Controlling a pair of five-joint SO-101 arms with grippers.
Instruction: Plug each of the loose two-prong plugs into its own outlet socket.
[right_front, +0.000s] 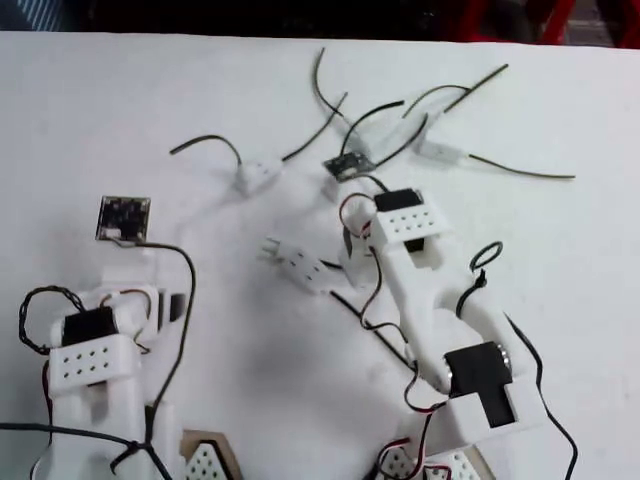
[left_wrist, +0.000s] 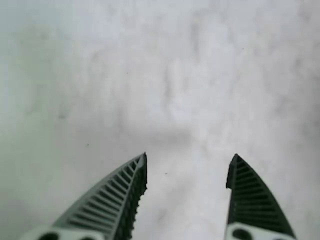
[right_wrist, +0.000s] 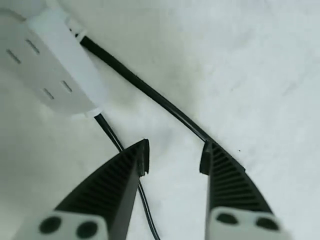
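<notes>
A white outlet strip (right_front: 300, 263) lies mid-table with a black cord (right_front: 370, 330) trailing from it toward the front. One loose white plug (right_front: 257, 176) with a dark cord lies behind it. A second plug (right_front: 437, 151) lies at the back right among tangled cords. My right gripper (right_wrist: 175, 152) is open, just above the table beside the outlet strip (right_wrist: 55, 65), and the strip's black cord (right_wrist: 150, 92) passes close to its fingertips. In the high view the right gripper (right_front: 352, 252) sits just right of the strip. My left gripper (left_wrist: 189, 161) is open over bare table at the front left (right_front: 165, 303).
A small circuit board (right_front: 124, 218) with a black cable at the left is my left arm's wrist camera. Another small board (right_front: 348, 165), seen among the cords at the back, is my right arm's wrist camera. Several thin dark cords (right_front: 520, 172) sprawl across the back of the white table (right_front: 80, 120).
</notes>
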